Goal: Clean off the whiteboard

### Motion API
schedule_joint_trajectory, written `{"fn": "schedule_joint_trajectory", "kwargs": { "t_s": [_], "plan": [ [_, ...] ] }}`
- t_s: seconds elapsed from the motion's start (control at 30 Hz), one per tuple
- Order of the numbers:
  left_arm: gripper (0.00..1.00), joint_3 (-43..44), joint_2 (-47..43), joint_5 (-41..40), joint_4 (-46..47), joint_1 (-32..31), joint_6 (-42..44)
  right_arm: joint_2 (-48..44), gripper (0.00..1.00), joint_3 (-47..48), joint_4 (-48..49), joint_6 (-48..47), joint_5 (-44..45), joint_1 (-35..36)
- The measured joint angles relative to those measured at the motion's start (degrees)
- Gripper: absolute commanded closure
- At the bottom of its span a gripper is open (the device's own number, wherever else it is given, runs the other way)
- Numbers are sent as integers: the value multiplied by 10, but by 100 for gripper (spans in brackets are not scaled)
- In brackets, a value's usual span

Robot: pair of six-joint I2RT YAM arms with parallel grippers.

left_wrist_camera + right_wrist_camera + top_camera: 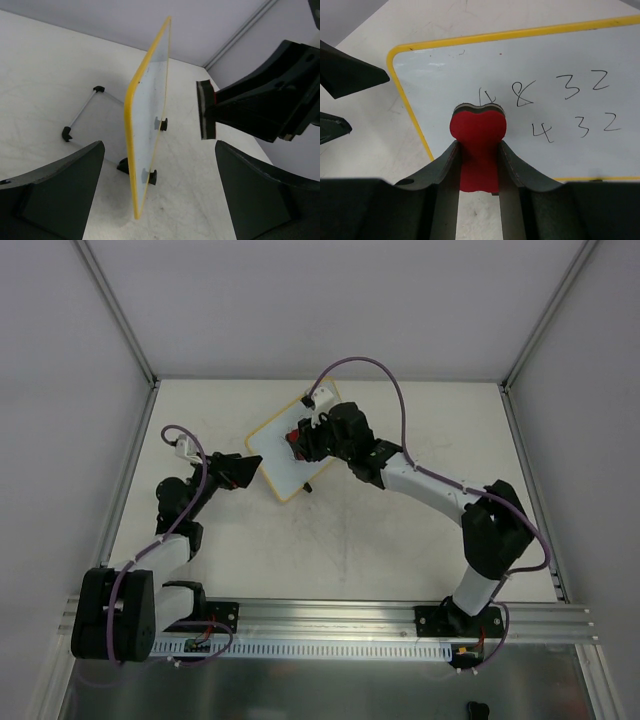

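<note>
White tabletop, pale walls all round, and the whiteboard stands on its edge toward the far middle of it, yellow frame up and propped on small black feet. Its written face carries dark handwritten digits in two rows. Over to the right gripper: jaws pinched tight on a red eraser, its rounded head poking out past the fingertips and aimed at the first mark of the top row. From the left wrist view a narrow gap shows between the eraser's pad and the board's face, so no contact there. The left gripper sits just beside the board's left edge, jaws spread wide with nothing in them, the board's edge lined up in the gap ahead.
</note>
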Motion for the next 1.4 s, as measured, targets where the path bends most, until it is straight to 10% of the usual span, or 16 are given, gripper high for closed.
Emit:
{"fn": "schedule_joint_trajectory", "kwargs": {
  "t_s": [0.67,0.97,1.4],
  "plan": [
    [55,42,156,75,110,4,3,73,100,54,38,-36,-11,4],
    [55,66,223,99,113,9,0,94,100,57,55,-38,-12,5],
    [83,88,260,133,117,9,-7,104,100,57,78,-38,-20,8]
  ]
}}
